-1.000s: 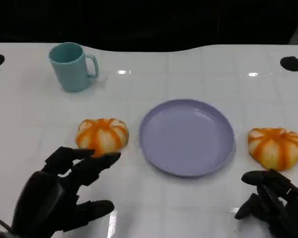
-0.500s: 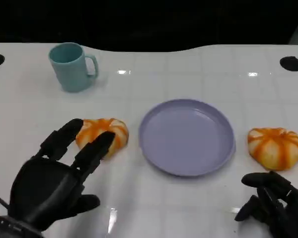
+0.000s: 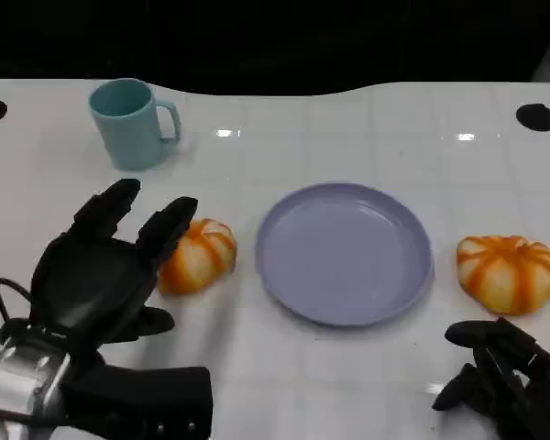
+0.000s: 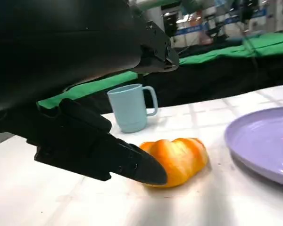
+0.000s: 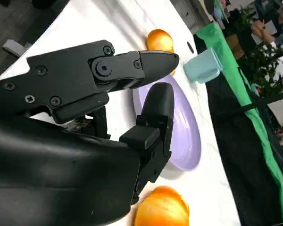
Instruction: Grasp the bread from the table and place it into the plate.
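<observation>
The left hand hovers spread over the bread, holding nothing, just left of the plate mid-tabletop; the right hand (near edge) rests empty, fingers loosely curled.

Head view looks down across the bench; both wrist views sit low, close, sharing the plate.

Black hands on silver forearms

My left hand is matte black with blocky, segmented fingers; behind it I see a silver forearm, a thin black cable looping beside the wrist and a black bracket dotted with small screws. My right hand is black too, its close view showing round screw heads.
</observation>
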Robot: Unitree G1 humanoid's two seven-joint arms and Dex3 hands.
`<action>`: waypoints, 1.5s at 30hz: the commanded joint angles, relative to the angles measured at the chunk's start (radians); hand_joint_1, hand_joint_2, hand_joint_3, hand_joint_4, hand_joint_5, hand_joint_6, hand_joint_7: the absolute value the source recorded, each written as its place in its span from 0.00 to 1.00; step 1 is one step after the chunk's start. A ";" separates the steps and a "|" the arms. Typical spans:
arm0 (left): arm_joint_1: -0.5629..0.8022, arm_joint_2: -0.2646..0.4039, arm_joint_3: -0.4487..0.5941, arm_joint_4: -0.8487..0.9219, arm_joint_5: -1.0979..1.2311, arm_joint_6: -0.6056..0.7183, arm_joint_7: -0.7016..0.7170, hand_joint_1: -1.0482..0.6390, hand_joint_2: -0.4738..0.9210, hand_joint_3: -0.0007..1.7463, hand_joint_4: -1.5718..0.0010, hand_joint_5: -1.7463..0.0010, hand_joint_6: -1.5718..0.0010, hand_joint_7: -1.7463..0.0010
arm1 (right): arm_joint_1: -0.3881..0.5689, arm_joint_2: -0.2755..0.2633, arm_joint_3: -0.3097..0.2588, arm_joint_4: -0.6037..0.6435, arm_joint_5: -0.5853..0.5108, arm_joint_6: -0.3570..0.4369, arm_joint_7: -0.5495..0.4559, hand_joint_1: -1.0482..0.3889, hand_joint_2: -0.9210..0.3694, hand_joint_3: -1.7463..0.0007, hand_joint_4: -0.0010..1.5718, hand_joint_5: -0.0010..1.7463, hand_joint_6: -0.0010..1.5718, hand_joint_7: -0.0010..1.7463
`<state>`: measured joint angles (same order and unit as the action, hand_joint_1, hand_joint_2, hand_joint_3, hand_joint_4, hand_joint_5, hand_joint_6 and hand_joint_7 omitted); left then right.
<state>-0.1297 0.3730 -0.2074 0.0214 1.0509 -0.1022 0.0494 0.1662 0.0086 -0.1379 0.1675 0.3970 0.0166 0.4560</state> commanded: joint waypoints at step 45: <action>-0.686 -0.197 -0.340 1.185 -0.242 0.004 0.094 0.38 0.90 0.01 0.91 0.95 0.85 0.99 | 0.021 -0.012 -0.010 -0.036 0.037 0.007 0.032 0.24 0.00 0.90 0.44 0.84 0.43 0.62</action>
<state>-0.8019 0.1766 -0.5417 1.1732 0.8251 -0.0821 0.1510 0.1801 0.0063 -0.1378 0.1433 0.4225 0.0229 0.4873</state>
